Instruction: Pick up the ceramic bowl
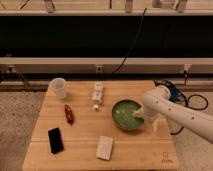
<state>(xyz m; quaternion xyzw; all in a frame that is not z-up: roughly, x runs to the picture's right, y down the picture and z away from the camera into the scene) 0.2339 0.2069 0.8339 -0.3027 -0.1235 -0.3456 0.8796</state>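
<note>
The ceramic bowl (125,114) is round, shallow and glossy green. It sits on the wooden table (80,145), right of the middle. My white arm (170,110) reaches in from the right. The gripper (145,119) is at the bowl's right rim and hides part of it. The bowl rests on the table.
A translucent whitish cup (58,87) stands at the back left. A white bottle-like item (98,93) lies behind the bowl to the left. A red item (68,113), a black phone (55,140) and a white packet (105,147) lie on the left and front. Cables (175,92) hang off the right edge.
</note>
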